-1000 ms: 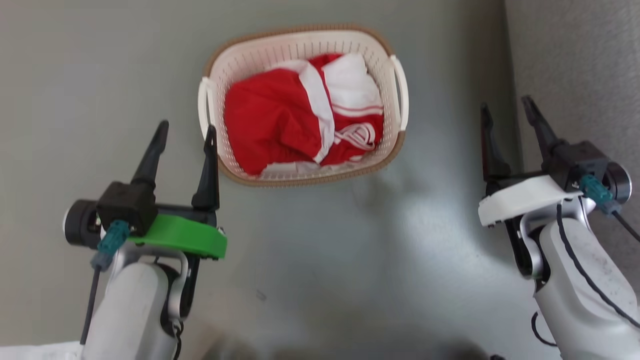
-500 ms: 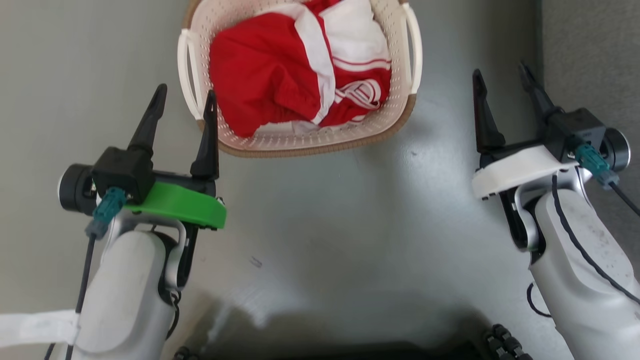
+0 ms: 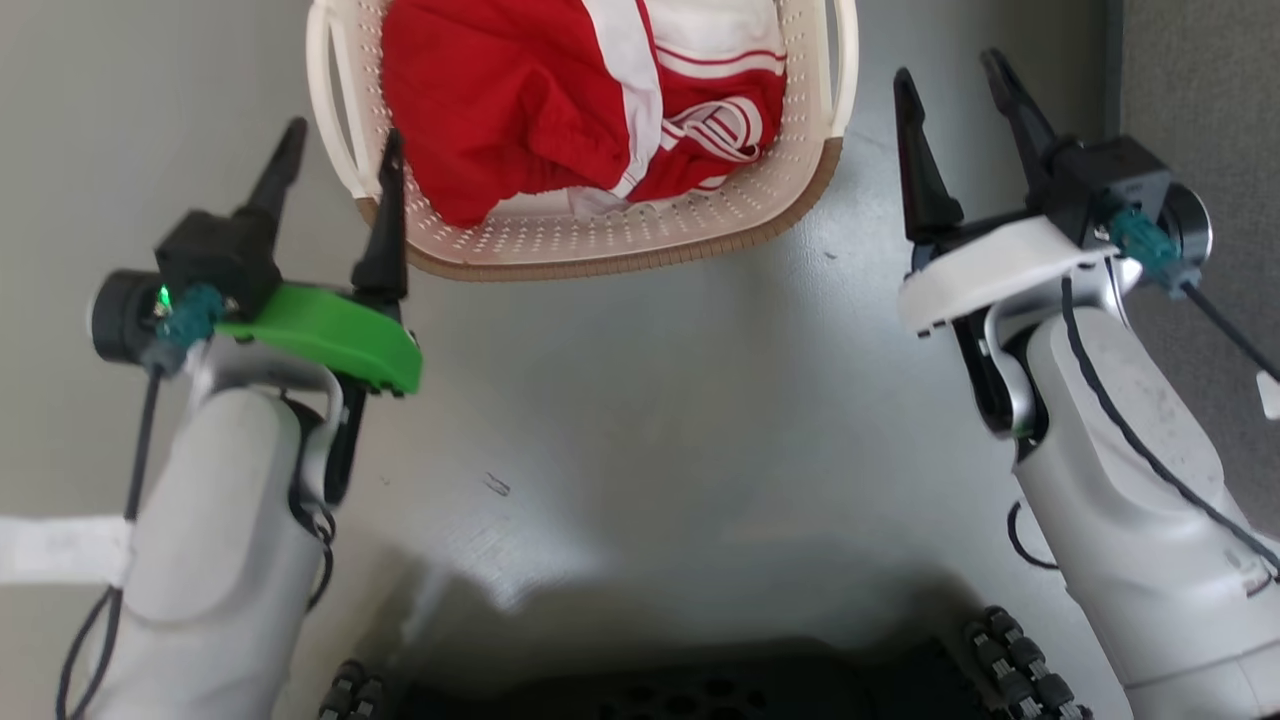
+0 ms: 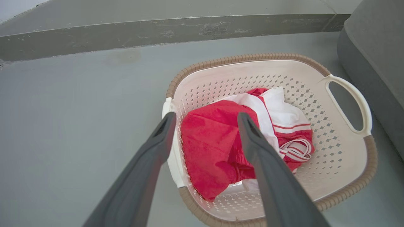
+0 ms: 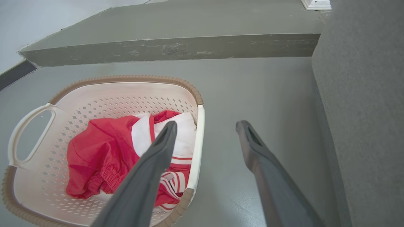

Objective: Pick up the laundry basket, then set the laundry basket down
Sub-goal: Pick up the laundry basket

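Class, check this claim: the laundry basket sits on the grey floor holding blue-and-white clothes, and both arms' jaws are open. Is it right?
No: the clothes are red and white, not blue, as the left wrist view shows. The laundry basket is on the grey floor, jaws open.

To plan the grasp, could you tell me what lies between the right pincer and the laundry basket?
Bare grey floor separates right pincer from laundry basket, head view.
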